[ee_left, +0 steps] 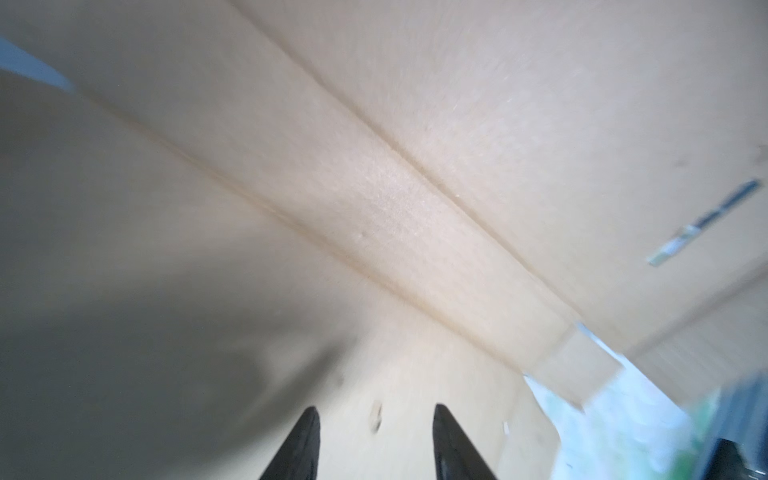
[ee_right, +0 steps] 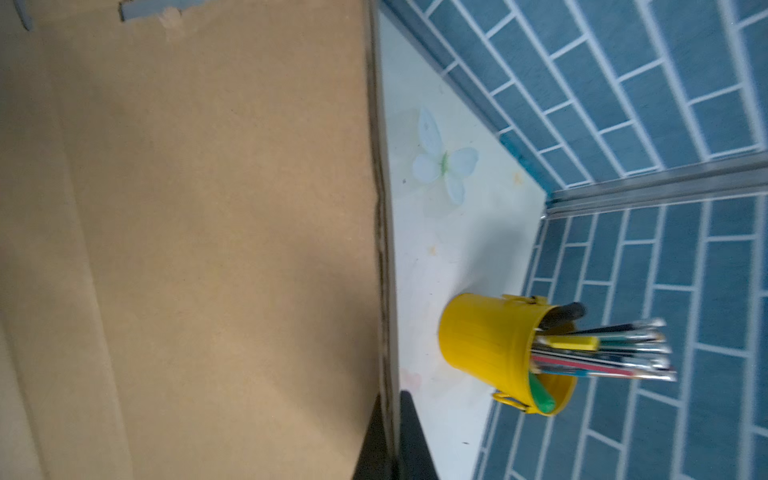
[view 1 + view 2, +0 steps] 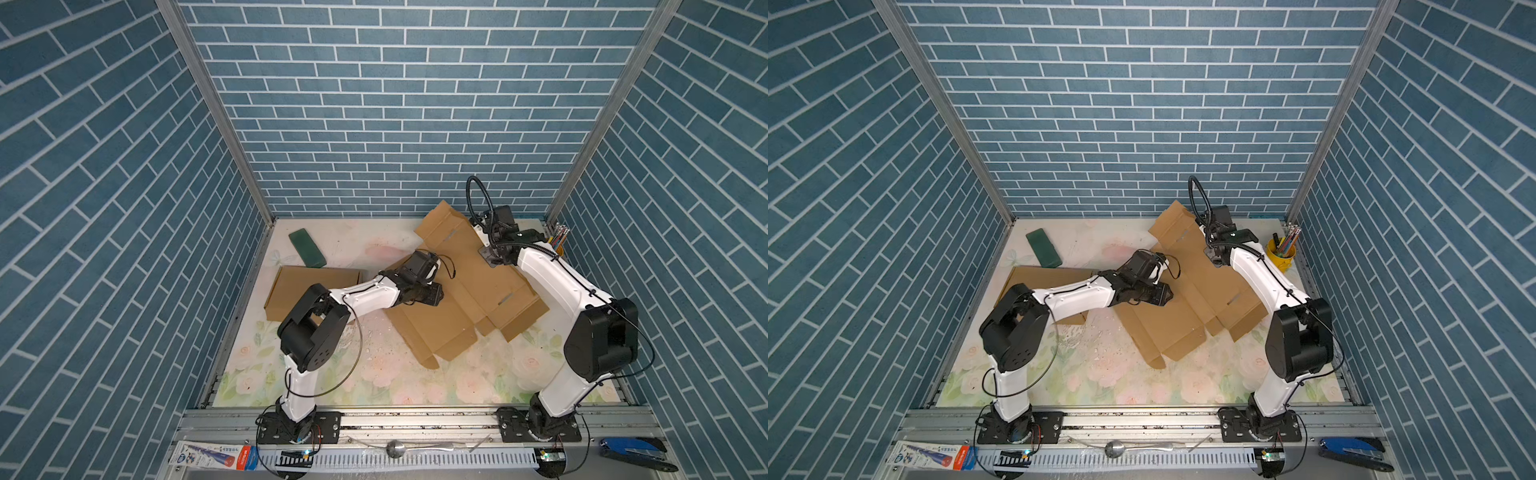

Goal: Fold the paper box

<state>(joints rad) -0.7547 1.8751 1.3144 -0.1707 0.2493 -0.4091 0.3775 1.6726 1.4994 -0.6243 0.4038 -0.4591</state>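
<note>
Though the desk [image 3: 374,386] is mostly bare at the front, its right half is covered by the paper box [image 3: 440,328], an unfolded brown sheet. It is lifted off the table at its right side, with its long axis slanting from the back wall toward the front edge. A second cardboard box [image 3: 311,291], closed-looking, sits on the left and is partly hidden by the left arm.

The right hand [image 2: 390,401] is clamped together on the sheet's far right edge, with the cardboard rim pinched between its fingers. The left hand [image 1: 376,411] reaches in from the opposite side over the middle panels. Its fingers are apart with nothing between them, and whether they touch the cardboard cannot be told.

A pair of creases runs across the sheet just ahead of the left hand, between the two hands. The left hand is the nearer one to that fold line, and the right hand holds the outer edge. I judge the fold will hinge there, with the pinched edge swinging up and over toward the left while the middle is kept down.

A yellow pencil cup [image 2: 490,340] stands just beside the held edge without touching it. A green case [image 3: 307,248] lies well apart at the far left.
</note>
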